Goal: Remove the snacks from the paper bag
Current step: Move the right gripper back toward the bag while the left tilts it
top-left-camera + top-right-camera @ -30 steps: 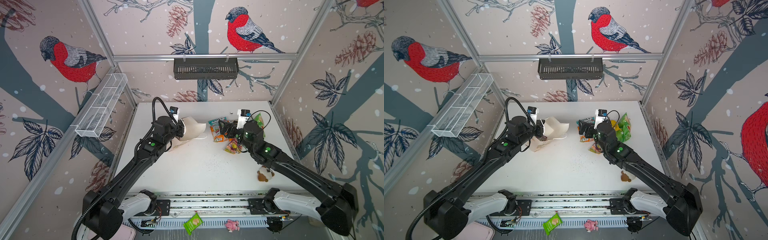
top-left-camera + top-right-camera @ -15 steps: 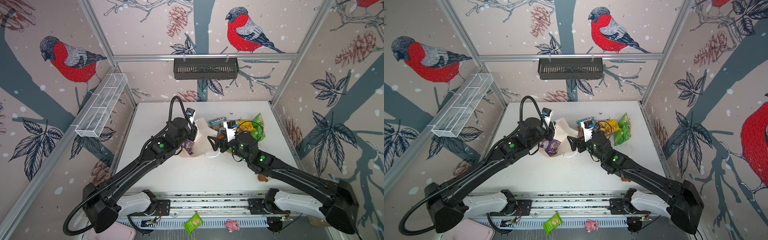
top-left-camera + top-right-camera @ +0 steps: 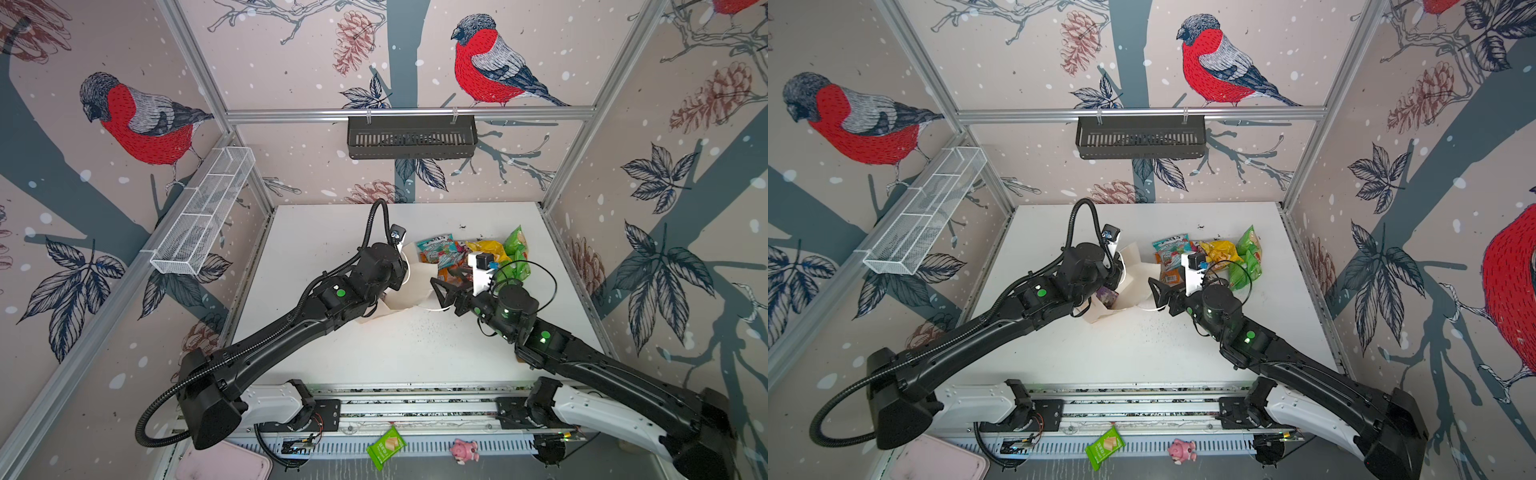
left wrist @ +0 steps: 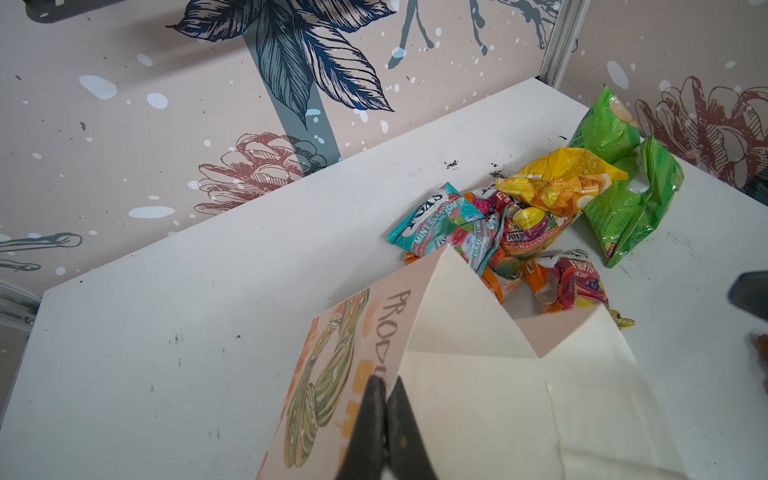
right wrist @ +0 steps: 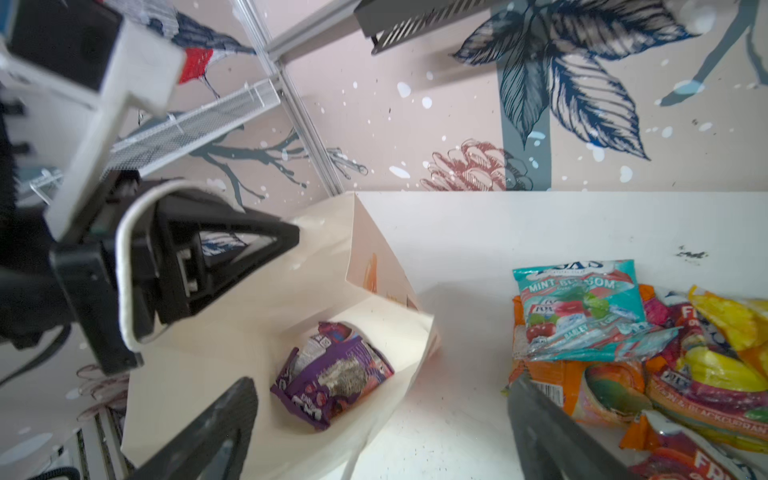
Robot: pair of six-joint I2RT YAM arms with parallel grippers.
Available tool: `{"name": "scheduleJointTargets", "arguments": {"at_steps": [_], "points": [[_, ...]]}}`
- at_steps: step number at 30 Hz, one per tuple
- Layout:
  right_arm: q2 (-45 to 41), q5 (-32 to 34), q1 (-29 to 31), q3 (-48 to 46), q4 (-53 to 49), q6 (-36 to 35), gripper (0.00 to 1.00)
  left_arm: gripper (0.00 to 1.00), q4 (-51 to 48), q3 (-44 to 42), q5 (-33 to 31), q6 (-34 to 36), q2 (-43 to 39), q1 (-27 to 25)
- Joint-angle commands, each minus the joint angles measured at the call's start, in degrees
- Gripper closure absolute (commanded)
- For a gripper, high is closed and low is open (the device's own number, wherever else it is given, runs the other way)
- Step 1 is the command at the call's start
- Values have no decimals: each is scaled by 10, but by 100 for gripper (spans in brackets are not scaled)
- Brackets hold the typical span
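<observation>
Since a second ago both arms have shifted. The left gripper (image 4: 384,388) has carried the paper bag (image 3: 415,286) from the left part of the table (image 3: 332,232) toward the middle of both top views. The right gripper (image 3: 439,294) has swung off the pile of snacks (image 3: 473,253) to the bag's mouth.

At the lower middle of the left wrist view, the left gripper's fingers (image 4: 370,415) are pressed together on the bag's rim, just beside the printed lettering. The right gripper's fingers (image 5: 224,419) stand wide apart and hold nothing, and the gripper sits just in front of the opening.

The bag is tilted, with its mouth open toward the right of both top views. A purple packet (image 5: 332,382) lies inside it near the bottom, at the lower middle of the right wrist view, and it also shows in a top view (image 3: 1106,297). A white cord handle (image 5: 122,266) curves across the left gripper's body.

The other snacks lie heaped on the table, just right of centre in both top views, beyond the bag. They are a teal packet (image 4: 436,220), orange ones, a yellow packet (image 4: 557,183) and two green packets (image 4: 623,174) furthest right. The bag's raised corner overlaps the orange ones in the left wrist view, and I cannot tell whether they touch.
</observation>
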Motion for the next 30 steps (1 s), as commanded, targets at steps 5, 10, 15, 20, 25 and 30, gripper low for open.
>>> {"name": "scheduleJointTargets", "arguments": {"at_steps": [5, 10, 15, 20, 25, 30], "points": [[-38, 6, -21, 13, -14, 37, 5, 100, -22, 35, -54, -9, 37, -44], [-42, 14, -41, -6, -28, 53, 7, 100, -40, 65, -77, -18, 87, -96], [-67, 24, -45, -41, -23, 49, 8, 100, -26, 52, -54, -66, 100, -101], [-89, 27, -47, -91, -11, 48, 9, 100, 24, 6, -62, -84, 88, -100], [-73, 16, -47, -122, 2, 49, 12, 100, 69, -31, -59, -78, 80, -92], [-58, 2, -43, -149, 40, 46, 17, 100, 97, -53, -55, -90, 72, -82]]}}
